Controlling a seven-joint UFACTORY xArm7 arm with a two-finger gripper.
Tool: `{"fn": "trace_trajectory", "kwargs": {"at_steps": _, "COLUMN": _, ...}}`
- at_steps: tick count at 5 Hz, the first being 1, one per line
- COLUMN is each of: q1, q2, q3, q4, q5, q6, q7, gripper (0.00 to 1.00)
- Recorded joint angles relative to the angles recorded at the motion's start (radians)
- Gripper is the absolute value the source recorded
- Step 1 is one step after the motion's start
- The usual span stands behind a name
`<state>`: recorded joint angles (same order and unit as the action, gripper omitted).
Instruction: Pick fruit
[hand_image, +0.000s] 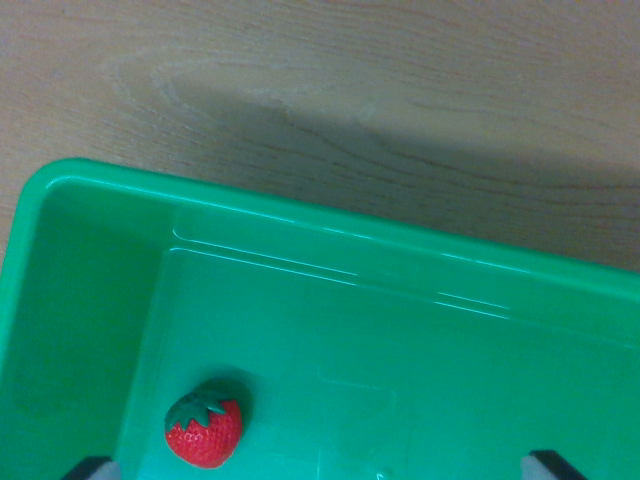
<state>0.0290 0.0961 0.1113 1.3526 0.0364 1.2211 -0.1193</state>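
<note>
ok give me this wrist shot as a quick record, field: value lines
view: wrist camera looking down
surface: light wooden table, above the bin in the picture
container: green plastic bin, open top, one corner at the wrist view's left
fruit: one strawberry, red with green leaves, lying on the bin floor near the left wall
other contents: none visible in the part of the bin shown
pincer: only two dark fingertips at the bottom edge, apart from each other
contact: pincer not touching the strawberry
task status: fruit not yet picked

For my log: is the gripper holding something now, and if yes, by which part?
Nothing is held. The strawberry lies on the green bin floor, apart from both fingertips.
</note>
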Motion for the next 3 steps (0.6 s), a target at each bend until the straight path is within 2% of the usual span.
{"fn": "trace_trajectory", "kwargs": {"at_steps": 1, "q1": 0.0037, "q2": 0.013, "q3": 0.006, "q4": -0.031, "q5": -0.0002, "q6": -0.043, "q7": -0.01, "gripper": 0.0}}
{"fn": "trace_trajectory", "kwargs": {"at_steps": 2, "q1": 0.0037, "q2": 0.013, "q3": 0.006, "q4": -0.031, "q5": -0.0002, "q6": -0.043, "q7": -0.01, "gripper": 0.0}}
{"fn": "trace_trajectory", "kwargs": {"at_steps": 3, "q1": 0.0076, "q2": 0.028, "q3": 0.012, "q4": -0.064, "q5": -0.0004, "q6": -0.09, "q7": -0.021, "gripper": 0.0}}
